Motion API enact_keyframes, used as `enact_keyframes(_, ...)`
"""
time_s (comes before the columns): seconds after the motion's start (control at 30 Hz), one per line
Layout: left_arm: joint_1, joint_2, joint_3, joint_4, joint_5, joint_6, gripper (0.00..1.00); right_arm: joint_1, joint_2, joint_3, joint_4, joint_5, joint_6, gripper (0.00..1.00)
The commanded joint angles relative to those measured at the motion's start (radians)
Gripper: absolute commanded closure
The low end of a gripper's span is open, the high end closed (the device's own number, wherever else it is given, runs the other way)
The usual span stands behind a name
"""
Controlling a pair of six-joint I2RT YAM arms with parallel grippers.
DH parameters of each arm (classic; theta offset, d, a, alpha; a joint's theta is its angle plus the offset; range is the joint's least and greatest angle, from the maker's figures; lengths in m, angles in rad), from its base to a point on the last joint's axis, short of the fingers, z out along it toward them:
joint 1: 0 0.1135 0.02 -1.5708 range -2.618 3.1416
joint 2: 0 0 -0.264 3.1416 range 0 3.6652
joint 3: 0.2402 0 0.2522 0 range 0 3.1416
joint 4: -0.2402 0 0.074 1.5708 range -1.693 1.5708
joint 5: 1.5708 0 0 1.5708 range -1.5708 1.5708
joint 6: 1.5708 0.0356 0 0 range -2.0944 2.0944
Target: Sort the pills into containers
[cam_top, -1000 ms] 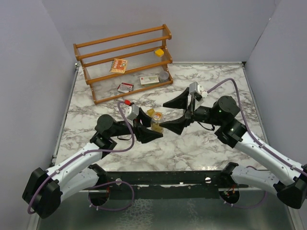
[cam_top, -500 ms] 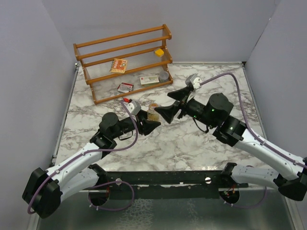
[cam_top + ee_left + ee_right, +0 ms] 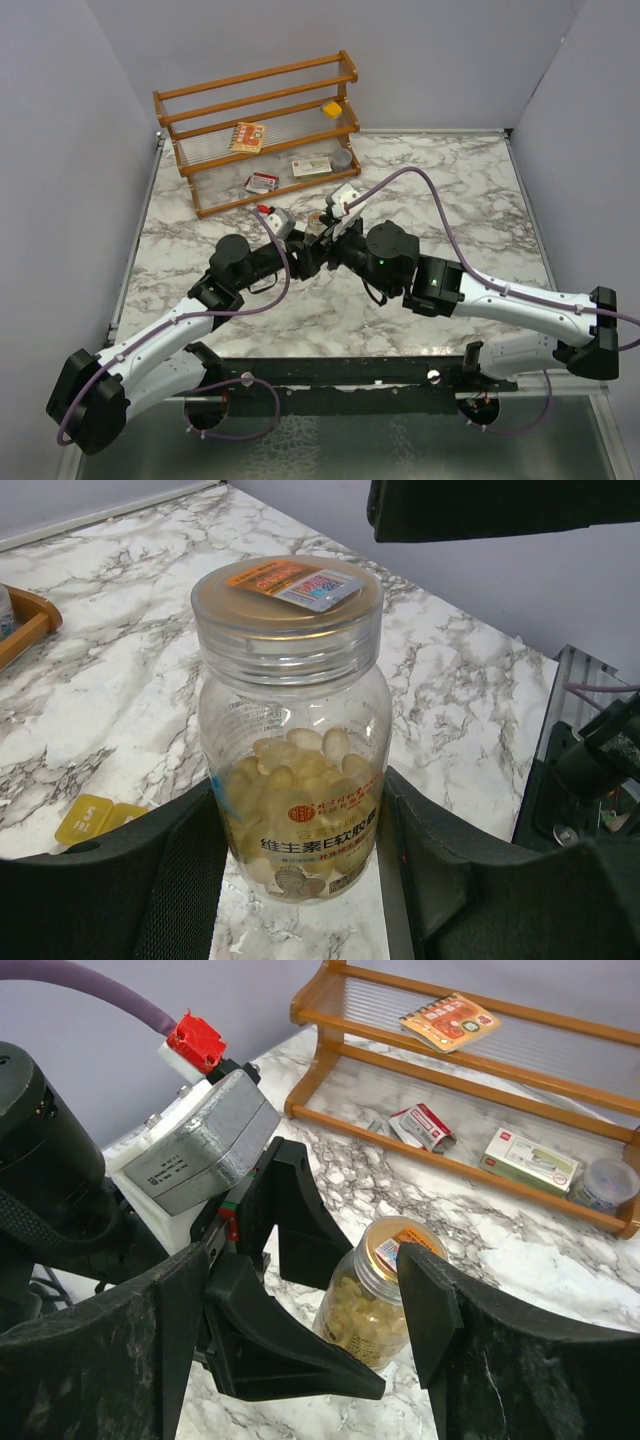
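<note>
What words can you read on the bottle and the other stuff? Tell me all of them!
"维生素E软胶囊": on the jar, front label.
Small print and red logo around it: too blurred.
Lid sticker: too small to read.
Yellow box: its mark is unreadable.
Packets on the rack: too blurred.

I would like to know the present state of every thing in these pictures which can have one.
jar: upright, gripped at its sides.
lid: on the jar.
pills: inside the jar, filling it partly.
left fingers: shut on the jar.
right fingers: open, above the lid; contact unclear.
small yellow box: on the table; open or shut unclear.
</note>
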Motion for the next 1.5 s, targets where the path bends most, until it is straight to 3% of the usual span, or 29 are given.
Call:
enact_keyframes(0.0, -0.009, -0.030, 0.021, 0.046, 0.010, 0.017, 1.00, 0.007, -0.012, 0.001, 0.046, 0.147, -0.029, 0.26)
enact_keyframes(0.63, -0.009, -0.042, 0.008, 0.046, 0.007, 0.013, 1.00, 0.014, -0.185, -0.033, 0.098, 0.083, 0.000, 0.32)
enact_keyframes(1.0, -0.011, -0.069, -0.004, 0.049, 0.006, 0.029, 1.00, 0.014, -0.059, -0.015, 0.063, 0.217, 0.014, 0.27)
enact_keyframes(1.47, -0.018, -0.101, -0.015, 0.049, 0.004, 0.029, 1.00, 0.014, -0.012, -0.012, 0.117, 0.222, 0.014, 0.27)
